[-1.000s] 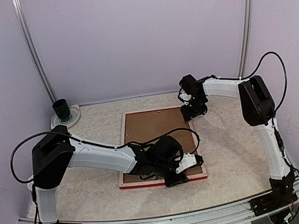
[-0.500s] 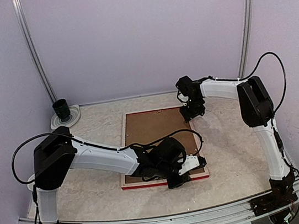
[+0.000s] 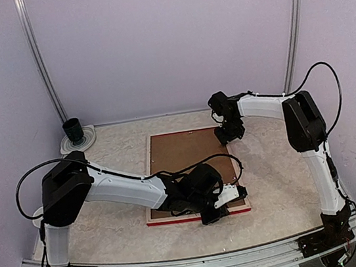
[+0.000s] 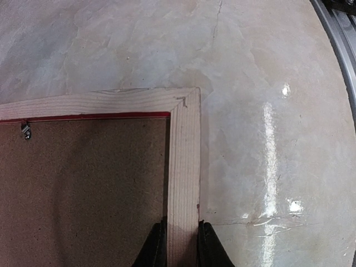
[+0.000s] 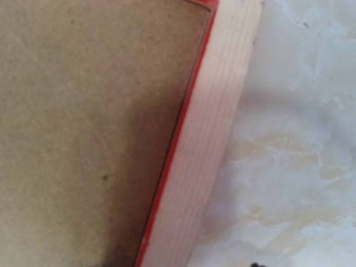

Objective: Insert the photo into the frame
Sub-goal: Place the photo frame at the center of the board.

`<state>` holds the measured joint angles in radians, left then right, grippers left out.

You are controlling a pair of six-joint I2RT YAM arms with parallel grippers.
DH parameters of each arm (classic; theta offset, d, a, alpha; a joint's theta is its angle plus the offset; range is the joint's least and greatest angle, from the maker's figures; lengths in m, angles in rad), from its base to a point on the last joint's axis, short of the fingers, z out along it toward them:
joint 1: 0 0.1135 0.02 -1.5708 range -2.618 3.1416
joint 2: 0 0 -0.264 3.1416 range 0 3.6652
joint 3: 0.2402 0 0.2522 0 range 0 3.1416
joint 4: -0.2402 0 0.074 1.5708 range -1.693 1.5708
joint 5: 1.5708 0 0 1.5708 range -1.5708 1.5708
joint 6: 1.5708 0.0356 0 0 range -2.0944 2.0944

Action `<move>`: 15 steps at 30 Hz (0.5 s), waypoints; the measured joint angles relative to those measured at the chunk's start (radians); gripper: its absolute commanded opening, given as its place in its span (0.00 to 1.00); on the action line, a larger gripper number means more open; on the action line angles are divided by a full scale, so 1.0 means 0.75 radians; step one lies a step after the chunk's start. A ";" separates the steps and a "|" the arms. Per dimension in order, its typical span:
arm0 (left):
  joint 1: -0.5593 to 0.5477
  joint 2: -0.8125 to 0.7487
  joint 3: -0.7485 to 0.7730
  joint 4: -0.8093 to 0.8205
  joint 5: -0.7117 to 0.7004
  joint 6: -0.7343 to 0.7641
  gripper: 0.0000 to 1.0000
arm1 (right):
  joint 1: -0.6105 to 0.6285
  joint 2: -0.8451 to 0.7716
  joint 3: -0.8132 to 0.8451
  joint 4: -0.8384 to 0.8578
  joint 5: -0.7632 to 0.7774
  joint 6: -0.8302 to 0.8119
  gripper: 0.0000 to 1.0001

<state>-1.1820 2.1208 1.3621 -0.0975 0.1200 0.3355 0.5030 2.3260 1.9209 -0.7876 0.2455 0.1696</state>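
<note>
Gripping the frame (image 4: 183, 167) rail squarely with left gripper (image 4: 182, 227) clamped on it, raise gently, level; right gripper (image 3: 226, 135) open, cannot tell how far.

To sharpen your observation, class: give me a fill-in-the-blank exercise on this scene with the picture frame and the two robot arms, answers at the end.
The frame lies on the table with its ___ facing up.
The board set in it is ___.
The right gripper is at the frame's far ___ corner.
The black cup stands at the table's far ___ corner.
Missing words: back, brown, right, left.
</note>
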 measured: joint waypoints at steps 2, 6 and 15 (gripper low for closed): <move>0.000 0.000 0.000 -0.001 0.000 -0.001 0.00 | 0.000 0.000 0.000 0.000 0.001 0.000 0.55; 0.000 0.000 0.000 0.001 -0.002 -0.002 0.00 | 0.000 0.000 0.017 -0.020 0.002 -0.002 0.55; 0.003 0.002 -0.007 0.026 -0.027 -0.008 0.06 | 0.004 0.001 0.042 -0.136 -0.043 -0.019 0.55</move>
<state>-1.1801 2.1220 1.3567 -0.0776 0.0994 0.3298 0.5060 2.3264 1.9526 -0.8898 0.2131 0.1551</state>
